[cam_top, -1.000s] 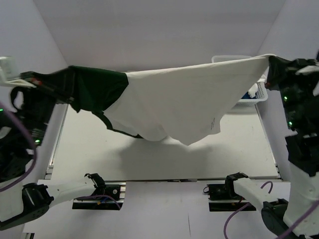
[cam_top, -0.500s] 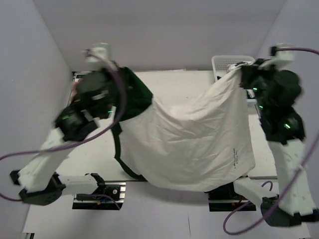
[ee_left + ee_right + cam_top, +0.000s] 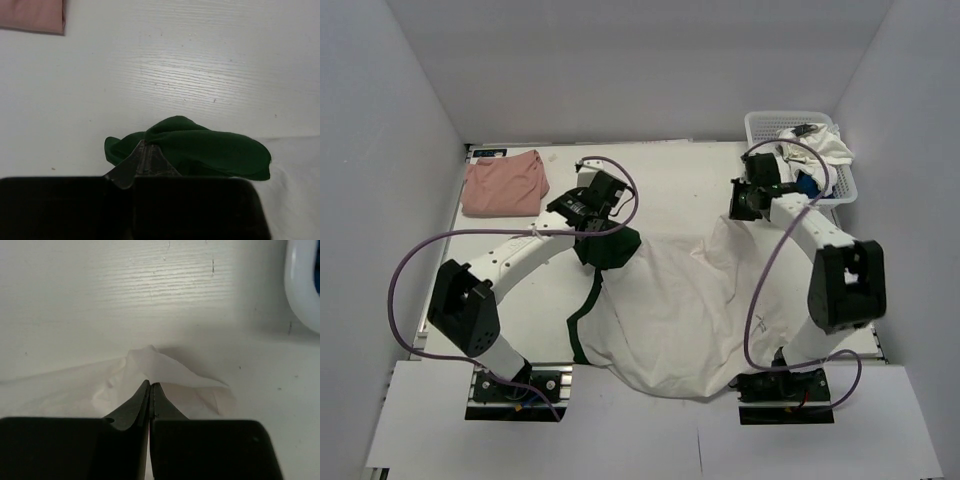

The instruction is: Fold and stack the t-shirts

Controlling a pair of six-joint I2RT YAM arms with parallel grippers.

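Lying rumpled on the desk (image 3: pixel 680 170), the white, green-sleeved t-shirt (image 3: pixel 670 310) is pinched at both ends: left jaws clamped on the green sleeve (image 3: pixel 200 150), right jaws on a white corner. Its hem overhangs the near edge, so releasing now could let it slide off.

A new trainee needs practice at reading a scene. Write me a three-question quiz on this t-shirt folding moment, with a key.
1. True or false: the left claw is shut on the dark green sleeve of the white t-shirt.
2. Where does the pink t-shirt lie? A: on the far-left part of the table. B: at the near-right edge. C: draped over the right arm.
3. What does the right claw pinch?

Key
1. True.
2. A.
3. A white edge of the same white t-shirt, which lies spread between the two arms.
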